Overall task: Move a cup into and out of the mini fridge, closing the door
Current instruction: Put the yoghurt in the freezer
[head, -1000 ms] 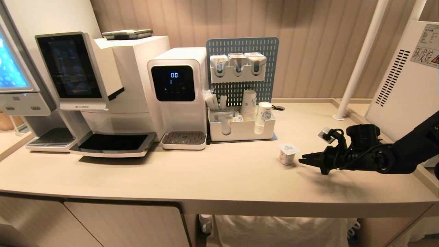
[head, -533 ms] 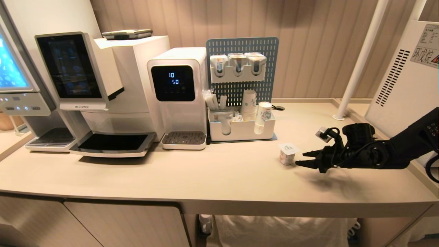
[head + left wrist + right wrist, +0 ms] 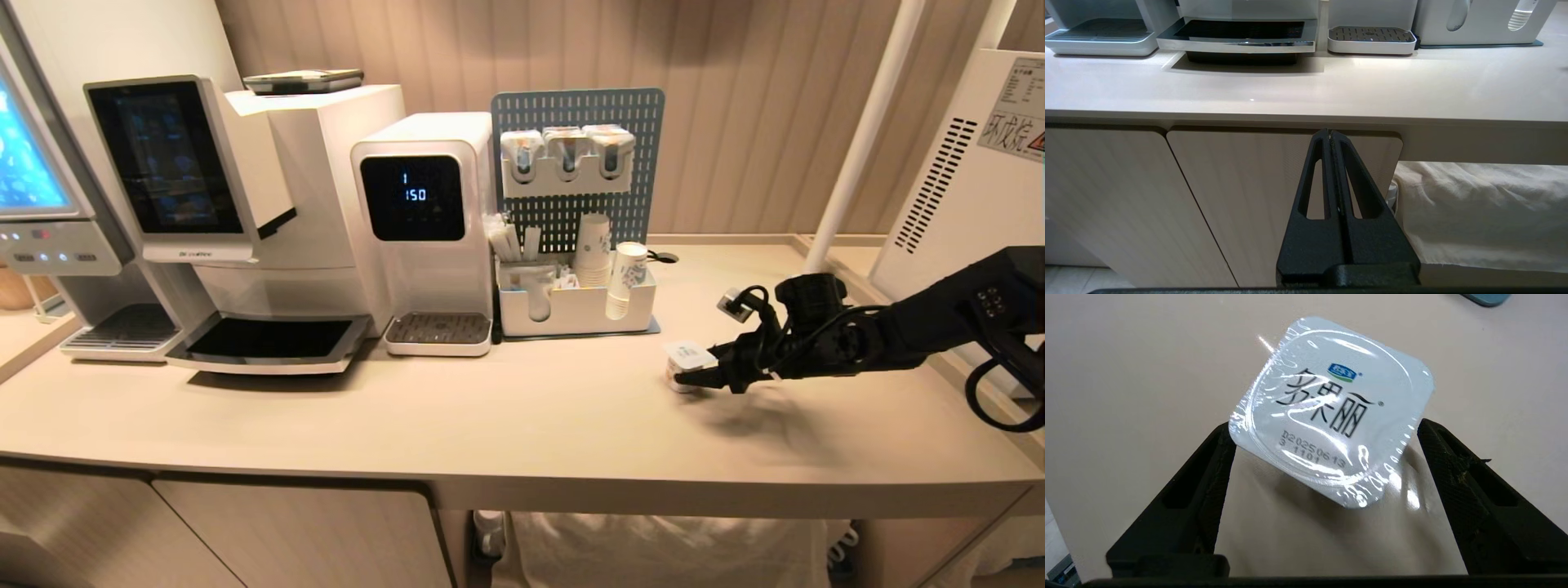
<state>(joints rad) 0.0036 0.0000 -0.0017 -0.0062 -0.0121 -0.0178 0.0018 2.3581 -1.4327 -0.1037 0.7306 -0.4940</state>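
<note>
Our right gripper (image 3: pixel 692 373) reaches in low from the right over the counter (image 3: pixel 522 425), its jaws spread wide with one finger on either side of the cup (image 3: pixel 684 365). From the right wrist view we see the fingers (image 3: pixel 1196 490) flanking the cup (image 3: pixel 1331 412) under the corners of its square foil lid; whether they touch it we cannot tell. The cup stands upright on the counter, sealed, in front of the white organizer tray (image 3: pixel 575 310) and apart from it. We have open countertop to the front of the cup, up to the counter's front edge, and open surface to its left before the drip trays of the coffee machines (image 3: pixel 277 212). To the right, behind our arm, the mini fridge (image 3: pixel 971 188) stands at the counter's far right end, showing only its vented white side with the warning sticker; its door is not in view. A white pole (image 3: pixel 857 147) rises between the fridge and the back wall. Our left gripper (image 3: pixel 1331 134) hangs below the counter's front edge before the cabinet doors (image 3: pixel 1208 196), its jaws pressed together and holding nothing.
</note>
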